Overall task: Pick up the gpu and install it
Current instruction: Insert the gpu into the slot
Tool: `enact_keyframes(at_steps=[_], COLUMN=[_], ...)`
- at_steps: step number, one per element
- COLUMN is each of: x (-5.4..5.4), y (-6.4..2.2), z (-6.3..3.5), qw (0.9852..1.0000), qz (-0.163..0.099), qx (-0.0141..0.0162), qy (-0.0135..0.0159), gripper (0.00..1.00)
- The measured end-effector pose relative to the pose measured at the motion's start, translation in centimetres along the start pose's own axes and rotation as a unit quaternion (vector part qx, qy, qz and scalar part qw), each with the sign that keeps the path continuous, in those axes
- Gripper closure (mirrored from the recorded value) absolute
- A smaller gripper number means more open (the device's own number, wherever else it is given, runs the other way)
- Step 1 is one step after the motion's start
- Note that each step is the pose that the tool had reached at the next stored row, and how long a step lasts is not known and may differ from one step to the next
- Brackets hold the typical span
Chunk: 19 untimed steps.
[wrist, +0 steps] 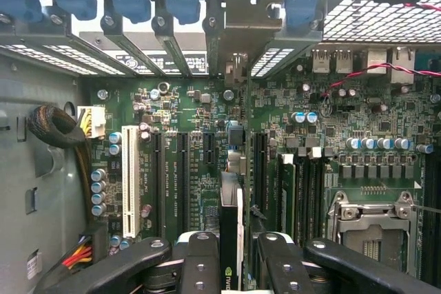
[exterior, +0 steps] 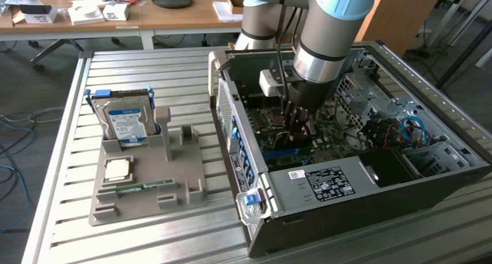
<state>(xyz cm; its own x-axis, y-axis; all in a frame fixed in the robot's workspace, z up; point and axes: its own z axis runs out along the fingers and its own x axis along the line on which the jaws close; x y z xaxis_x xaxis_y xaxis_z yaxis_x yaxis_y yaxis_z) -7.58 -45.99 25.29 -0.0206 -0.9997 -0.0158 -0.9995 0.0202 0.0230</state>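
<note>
- Gripper (wrist: 238, 256) was clamped on the gpu (wrist: 231, 201), with a finger on each flat face, so the card hung upright, edge-down.
- The gpu was inside the open computer case (exterior: 230, 97), over the motherboard (wrist: 344, 122).
- It ran parallel to the black expansion slots (wrist: 182, 170), far end toward the rear slot covers (wrist: 138, 56), probably aligned for seating.
- Couldn't tell if it was seated.
- The case stood by the counter's (exterior: 69, 229) edge on the exterior view's right.
- Beside it, a gray holder (exterior: 138, 209) kept the hard drive (exterior: 127, 123) and memory stick (exterior: 142, 187).
</note>
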Motion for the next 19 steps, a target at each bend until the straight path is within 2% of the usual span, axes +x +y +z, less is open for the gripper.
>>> enact_keyframes(at_steps=[16,19], x=[-0.01,-0.01], y=[-0.29,-0.31], z=[-0.16,-0.14], qw=[1.0000,1.0000], qz=[0.000,0.000], qx=[0.0001,0.0014], qy=[0.0000,0.0001], gripper=[0.74,0.74])
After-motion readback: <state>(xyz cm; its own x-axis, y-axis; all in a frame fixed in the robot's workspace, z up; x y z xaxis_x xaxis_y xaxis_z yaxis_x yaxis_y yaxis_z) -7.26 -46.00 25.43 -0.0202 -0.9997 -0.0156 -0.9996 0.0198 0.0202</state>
